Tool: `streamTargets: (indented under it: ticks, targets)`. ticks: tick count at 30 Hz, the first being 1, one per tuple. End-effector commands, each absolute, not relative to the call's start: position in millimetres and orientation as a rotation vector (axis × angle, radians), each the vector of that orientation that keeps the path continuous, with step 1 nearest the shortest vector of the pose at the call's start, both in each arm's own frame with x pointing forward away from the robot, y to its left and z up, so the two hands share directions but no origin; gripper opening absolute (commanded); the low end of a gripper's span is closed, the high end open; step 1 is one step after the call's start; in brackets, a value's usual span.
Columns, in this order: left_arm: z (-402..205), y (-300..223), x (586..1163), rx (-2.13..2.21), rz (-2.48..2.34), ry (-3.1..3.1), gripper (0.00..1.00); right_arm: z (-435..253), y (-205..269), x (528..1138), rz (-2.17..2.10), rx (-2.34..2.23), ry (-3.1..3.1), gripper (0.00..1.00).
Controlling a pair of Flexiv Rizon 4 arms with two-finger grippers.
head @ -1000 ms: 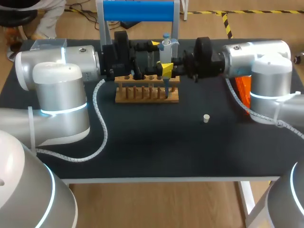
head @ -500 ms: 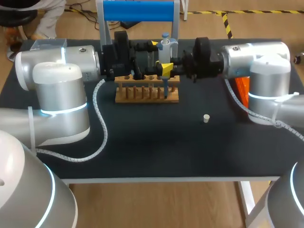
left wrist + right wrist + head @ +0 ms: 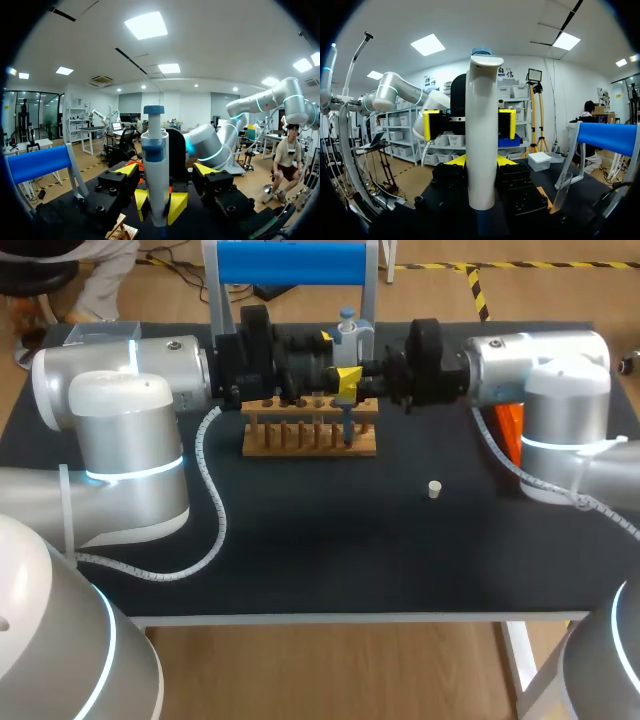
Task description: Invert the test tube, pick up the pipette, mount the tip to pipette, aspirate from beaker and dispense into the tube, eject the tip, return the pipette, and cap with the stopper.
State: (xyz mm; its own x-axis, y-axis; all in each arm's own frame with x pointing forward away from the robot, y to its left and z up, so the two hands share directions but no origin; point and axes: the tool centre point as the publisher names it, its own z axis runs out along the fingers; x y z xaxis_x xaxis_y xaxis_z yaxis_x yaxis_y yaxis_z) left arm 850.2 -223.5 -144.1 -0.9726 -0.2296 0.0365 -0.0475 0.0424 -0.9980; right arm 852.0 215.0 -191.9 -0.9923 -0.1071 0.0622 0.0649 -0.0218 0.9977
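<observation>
Pipette point(image 3: 347, 348) hangs over the rack point(image 3: 310, 443) by the table's point(image 3: 300, 550) far edge, clamped in the right gripper point(image 3: 348, 382). The left gripper point(image 3: 325, 339) faces it, spread wide and empty. Passing the pipette to the left gripper seems the step in hand, so it should be kept plumb and centred. Its long axis is vertical, tip down.

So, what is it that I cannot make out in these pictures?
Test tube: head view, the left arm and right arm meet over the rack with the pipette and cover it.
Pipette tip: head view, too small against the rack to tell where its end sits; both wrist views cut it off.
Orange object: head view, mostly behind the right arm.
</observation>
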Motion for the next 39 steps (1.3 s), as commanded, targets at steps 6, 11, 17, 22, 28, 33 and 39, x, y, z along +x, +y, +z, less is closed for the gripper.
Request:
streamTargets:
  ticks: [6, 11, 17, 22, 28, 33, 39]
  targets:
    - [-145, -225, 849, -0.293, -2.067, 2.16, 0.0, -191, 215, 850, -2.166, 0.043, -2.109, 0.0]
    - [-145, -225, 849, -0.293, -2.067, 2.16, 0.0, -191, 215, 848, -2.161, 0.048, -2.109, 0.0]
    - [-145, -225, 849, -0.293, -2.067, 2.16, 0.0, -191, 206, 844, -2.145, 0.05, -2.127, 1.0]
    - [-145, -225, 849, -0.293, -2.067, 2.16, 0.0, -187, 175, 840, -2.146, 0.048, -2.135, 1.0]
    - [-145, -225, 849, -0.293, -2.067, 2.16, 0.0, -180, 131, 844, -2.159, 0.028, -2.175, 1.0]
    - [-145, -225, 849, -0.293, -2.067, 2.16, 0.0, -174, 106, 864, -2.147, -0.015, -2.246, 1.0]
    - [-145, -225, 849, -0.293, -2.067, 2.16, 0.0, -161, 99, 915, -2.086, -0.112, -2.332, 1.0]
